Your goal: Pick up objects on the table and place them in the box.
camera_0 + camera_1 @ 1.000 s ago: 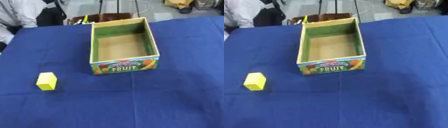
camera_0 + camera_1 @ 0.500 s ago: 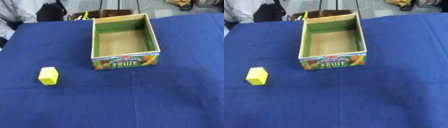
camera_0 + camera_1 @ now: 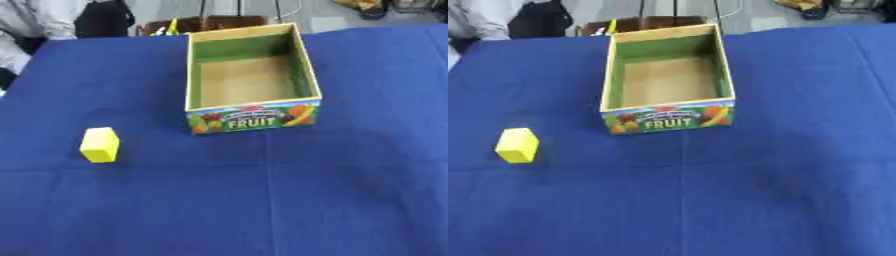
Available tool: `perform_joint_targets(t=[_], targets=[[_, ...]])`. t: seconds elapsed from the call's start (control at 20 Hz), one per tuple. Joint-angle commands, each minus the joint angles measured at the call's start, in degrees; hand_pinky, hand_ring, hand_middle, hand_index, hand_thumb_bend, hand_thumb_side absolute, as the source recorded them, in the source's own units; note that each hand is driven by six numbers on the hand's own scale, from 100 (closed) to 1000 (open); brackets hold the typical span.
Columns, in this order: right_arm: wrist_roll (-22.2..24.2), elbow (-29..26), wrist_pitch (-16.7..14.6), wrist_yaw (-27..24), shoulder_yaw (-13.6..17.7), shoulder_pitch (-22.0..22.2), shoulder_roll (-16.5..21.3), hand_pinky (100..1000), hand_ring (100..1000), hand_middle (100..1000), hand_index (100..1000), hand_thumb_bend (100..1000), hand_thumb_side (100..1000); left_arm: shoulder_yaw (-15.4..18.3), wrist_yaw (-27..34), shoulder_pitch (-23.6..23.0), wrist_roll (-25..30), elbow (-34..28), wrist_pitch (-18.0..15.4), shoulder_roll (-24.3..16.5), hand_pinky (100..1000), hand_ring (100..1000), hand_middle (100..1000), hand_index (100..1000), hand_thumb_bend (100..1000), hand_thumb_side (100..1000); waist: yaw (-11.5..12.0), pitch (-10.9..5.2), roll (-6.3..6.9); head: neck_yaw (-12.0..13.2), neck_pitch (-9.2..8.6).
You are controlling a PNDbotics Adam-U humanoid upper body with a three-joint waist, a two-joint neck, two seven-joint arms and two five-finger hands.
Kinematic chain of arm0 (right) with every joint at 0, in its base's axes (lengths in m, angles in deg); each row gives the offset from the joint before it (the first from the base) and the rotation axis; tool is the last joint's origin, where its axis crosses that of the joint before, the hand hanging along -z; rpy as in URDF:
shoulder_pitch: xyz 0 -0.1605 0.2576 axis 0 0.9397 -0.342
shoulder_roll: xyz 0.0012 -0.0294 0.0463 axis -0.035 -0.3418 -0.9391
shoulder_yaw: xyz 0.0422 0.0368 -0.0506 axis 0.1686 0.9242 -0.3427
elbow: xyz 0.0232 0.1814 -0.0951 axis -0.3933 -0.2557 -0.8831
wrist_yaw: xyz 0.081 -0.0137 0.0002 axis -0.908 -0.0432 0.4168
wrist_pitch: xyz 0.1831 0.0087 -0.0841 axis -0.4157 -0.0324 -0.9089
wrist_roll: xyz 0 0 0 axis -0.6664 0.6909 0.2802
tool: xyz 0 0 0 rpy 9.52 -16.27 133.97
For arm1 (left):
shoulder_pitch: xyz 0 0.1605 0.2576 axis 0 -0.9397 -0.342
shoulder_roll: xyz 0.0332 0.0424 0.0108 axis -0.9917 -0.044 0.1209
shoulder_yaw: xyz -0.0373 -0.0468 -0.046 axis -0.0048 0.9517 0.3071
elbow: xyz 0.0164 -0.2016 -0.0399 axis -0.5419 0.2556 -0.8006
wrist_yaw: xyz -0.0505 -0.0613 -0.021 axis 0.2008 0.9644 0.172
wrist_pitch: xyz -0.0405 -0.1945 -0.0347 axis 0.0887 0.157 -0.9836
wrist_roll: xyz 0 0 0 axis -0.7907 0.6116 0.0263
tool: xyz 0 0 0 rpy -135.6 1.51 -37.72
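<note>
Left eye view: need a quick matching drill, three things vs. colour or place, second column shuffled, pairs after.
Column 1:
1. block
2. fruit box
3. tablecloth

Column 2:
A. dark blue, covers the whole work surface
B. yellow, lies on the cloth to the left of the box and nearer the camera
C. green inside walls, bare brown floor, nothing in it

Pairs: 1-B, 2-C, 3-A

No robot hand shows in either view.
</note>
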Motion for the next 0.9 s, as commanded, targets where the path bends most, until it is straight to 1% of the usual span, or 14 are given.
perform_joint_targets(t=[0.05,0.15,0.25,0.45,0.5,0.75,0.9], targets=[[0.0,-0.9,-0.2,-0.3,0.2,-0.3,1.4,695,816,604,764,100,716,-1.0,-2.3,1.4,5.9,-0.6,1.6,-7.8,546,571,677,898,331,911,-0.1,-1.32,-0.19,0.5,-0.95],[0.0,-0.9,-0.2,-0.5,0.1,-0.4,1.4,695,815,604,763,100,715,-1.2,-3.3,2.3,11.1,-0.4,2.8,-11.0,560,591,689,912,356,928,-0.1,-1.58,-0.27,1.0,-0.91],[0.1,-0.9,-0.1,-0.7,0.1,-0.4,1.4,695,816,604,763,100,715,-1.7,-4.5,3.0,15.5,-0.1,3.9,-13.5,573,608,700,922,398,950,-0.4,-1.9,-0.19,2.4,-0.48],[0.2,-0.9,0.2,-1.0,0.2,-0.2,1.3,695,815,604,762,100,714,-2.6,-6.4,4.4,22.3,1.3,5.1,-16.6,597,643,728,933,441,961,-0.7,-2.52,0.02,4.6,0.57],[0.2,-0.9,0.2,-1.0,0.2,-0.2,1.3,695,815,604,762,100,714,-2.7,-6.7,4.8,23.7,1.8,5.3,-17.1,604,655,735,934,462,962,-0.8,-2.67,0.05,4.8,0.77],[0.1,-0.9,0.3,-1.3,0.2,0.0,1.4,695,814,604,762,100,714,-3.5,-7.9,7.1,30.0,4.2,6.2,-19.9,640,708,763,932,476,945,-0.9,-3.16,0.18,5.4,1.57],[0.1,-0.9,0.3,-1.3,0.2,0.1,1.5,695,814,604,761,100,714,-4.3,-9.2,9.1,33.6,5.7,5.8,-21.9,666,738,785,931,484,937,-0.9,-3.22,0.19,5.2,1.83]])
